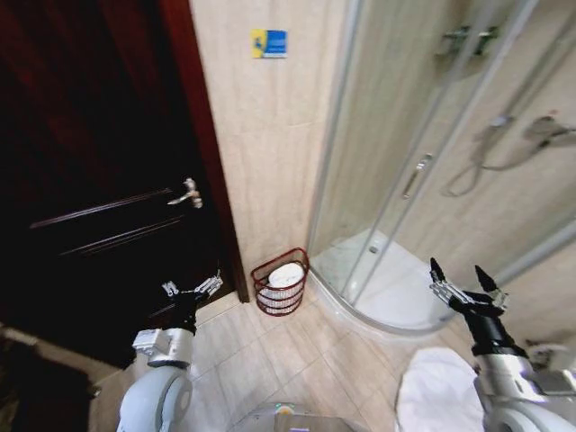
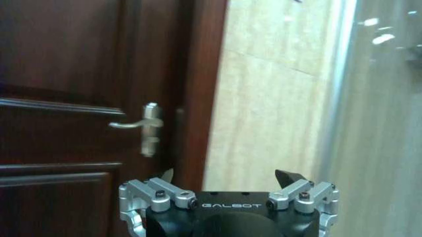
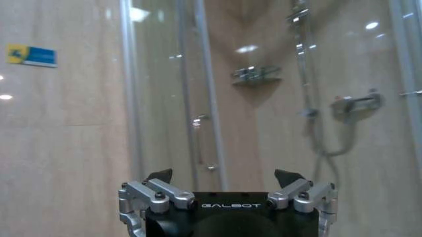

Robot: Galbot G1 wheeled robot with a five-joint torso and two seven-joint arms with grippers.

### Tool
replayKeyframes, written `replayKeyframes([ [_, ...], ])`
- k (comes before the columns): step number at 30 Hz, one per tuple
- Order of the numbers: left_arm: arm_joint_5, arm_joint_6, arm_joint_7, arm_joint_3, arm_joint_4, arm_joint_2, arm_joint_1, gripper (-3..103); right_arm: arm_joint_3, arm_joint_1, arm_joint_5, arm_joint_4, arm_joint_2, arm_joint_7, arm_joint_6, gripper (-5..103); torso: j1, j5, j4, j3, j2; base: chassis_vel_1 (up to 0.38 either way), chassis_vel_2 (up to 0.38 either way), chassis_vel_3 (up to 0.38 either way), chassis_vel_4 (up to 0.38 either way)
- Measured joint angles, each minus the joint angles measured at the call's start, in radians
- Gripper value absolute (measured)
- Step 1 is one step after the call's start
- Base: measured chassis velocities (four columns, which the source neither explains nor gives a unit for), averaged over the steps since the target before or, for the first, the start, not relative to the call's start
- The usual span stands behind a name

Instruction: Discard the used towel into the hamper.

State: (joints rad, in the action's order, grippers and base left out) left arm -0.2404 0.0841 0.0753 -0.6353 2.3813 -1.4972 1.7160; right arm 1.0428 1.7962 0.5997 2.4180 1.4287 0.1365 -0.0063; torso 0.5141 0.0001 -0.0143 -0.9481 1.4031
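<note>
Hamper (image 1: 281, 283) sits on the floor at 12 o'clock, tucked against the wall between the door (image 1: 99, 162) and the shower (image 1: 432, 171), with something white inside. Left gripper (image 1: 193, 290) hangs at 10 o'clock, right gripper (image 1: 460, 279) at 2 o'clock, both with jaws spread and holding nothing.

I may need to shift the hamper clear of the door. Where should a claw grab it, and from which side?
Take the hamper by its top rim band, coming down from above on the side facing the robot. It stands upright on the floor against the wall, between the door frame and the shower enclosure, so its back is blocked; white cloth fills the middle.
</note>
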Motion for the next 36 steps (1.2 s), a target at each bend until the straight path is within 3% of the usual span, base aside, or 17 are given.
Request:
replayKeyframes([
  [36,0.000,0.000,0.000,0.000,0.000,0.000,0.000,100,0.000,0.000,0.000,0.000,0.000,0.000,0.000,100,0.000,-0.0002,0.0000,0.000,0.000,-0.123,-0.128,-0.123,-0.127],
])
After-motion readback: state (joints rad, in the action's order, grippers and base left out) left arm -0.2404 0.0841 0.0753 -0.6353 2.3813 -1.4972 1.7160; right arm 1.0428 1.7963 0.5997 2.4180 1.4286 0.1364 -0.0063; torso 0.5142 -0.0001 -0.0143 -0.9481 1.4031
